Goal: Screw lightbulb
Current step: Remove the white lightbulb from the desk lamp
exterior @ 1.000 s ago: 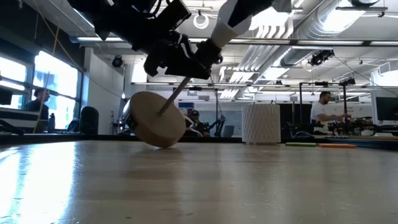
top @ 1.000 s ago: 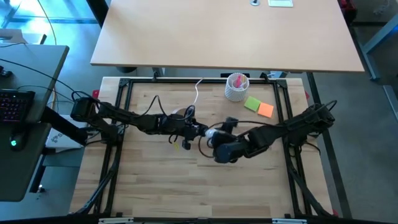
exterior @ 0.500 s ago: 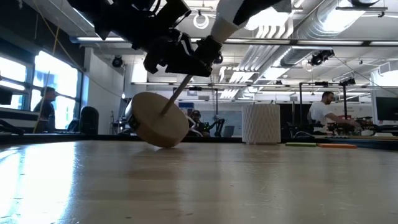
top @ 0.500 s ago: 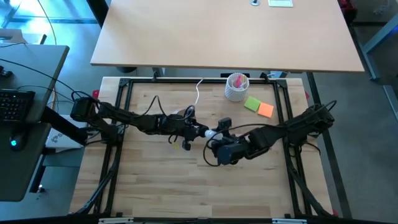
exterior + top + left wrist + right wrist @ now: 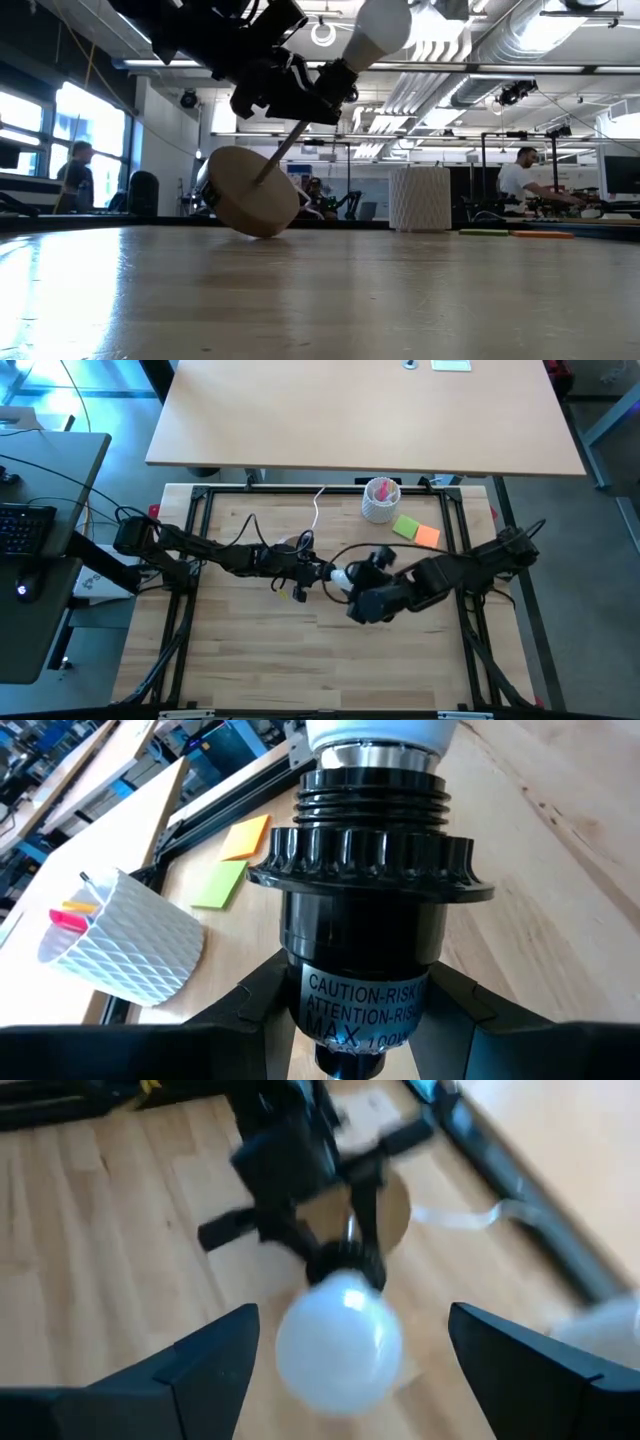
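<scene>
Left gripper clamped around the black socket, holding the lamp stand tilted, wooden base raised off the surface at one edge. Lightbulb seated in the socket mouth, silvery base partly inside the threads, white globe pointing away from the left gripper toward the right one.

Right gripper spread wide, fingers either side of the lightbulb with clear gaps (not touching it). Its arm lies just beyond the globe in the high view.

Behind the right gripper: white cup holding pink contents, green and orange sticky notes beside it.
</scene>
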Controlling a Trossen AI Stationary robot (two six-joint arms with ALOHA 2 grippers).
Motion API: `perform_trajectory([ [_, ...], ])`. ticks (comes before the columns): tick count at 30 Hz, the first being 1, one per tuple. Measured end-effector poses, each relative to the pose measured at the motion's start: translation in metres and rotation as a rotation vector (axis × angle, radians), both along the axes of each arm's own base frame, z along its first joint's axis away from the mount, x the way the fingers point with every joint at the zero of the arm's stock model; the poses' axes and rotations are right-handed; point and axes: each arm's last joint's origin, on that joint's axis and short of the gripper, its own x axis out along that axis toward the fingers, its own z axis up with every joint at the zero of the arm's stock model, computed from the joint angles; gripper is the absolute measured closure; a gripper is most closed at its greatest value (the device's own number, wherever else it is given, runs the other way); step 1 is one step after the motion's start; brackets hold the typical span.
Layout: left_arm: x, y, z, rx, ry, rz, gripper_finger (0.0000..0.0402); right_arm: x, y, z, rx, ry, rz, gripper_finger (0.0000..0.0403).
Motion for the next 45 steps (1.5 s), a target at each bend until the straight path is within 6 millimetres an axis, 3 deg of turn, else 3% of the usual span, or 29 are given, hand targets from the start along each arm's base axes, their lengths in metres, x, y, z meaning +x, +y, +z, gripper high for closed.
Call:
perform_trajectory([
  [5,0.0,0.0,0.0,-0.005,-0.001,0.005,0.0265,-0.015,0.013,-0.036,0.123,0.1,-0.117,0.0078],
  [10,-0.001,-0.001,-0.002,-0.008,0.02,0.009,0.0265,-0.043,0.041,-0.064,0.124,0.117,-0.224,0.0078],
  [14,-0.001,-0.001,-0.002,-0.004,0.021,0.01,0.0265,-0.058,0.065,-0.088,0.122,-0.044,-0.268,0.0078],
  [18,-0.001,-0.001,-0.001,-0.005,0.003,0.011,0.0265,-0.056,0.083,-0.114,0.17,-0.29,-0.255,0.0078],
  [22,0.0,-0.001,0.0,-0.003,-0.004,0.008,0.0265,-0.043,0.077,-0.13,0.158,-0.436,-0.271,0.0078],
  [29,0.0,-0.001,0.0,-0.004,-0.004,0.008,0.0265,-0.024,0.045,-0.113,0.104,-0.47,-0.372,0.0078],
  [39,0.0,-0.001,0.0,-0.019,-0.007,0.015,0.0265,-0.015,0.022,-0.079,0.1,-0.387,-0.294,0.008],
  [45,-0.001,-0.007,0.0,-0.01,-0.002,-0.005,0.0265,-0.009,0.008,-0.077,0.147,-0.277,-0.215,0.0105],
])
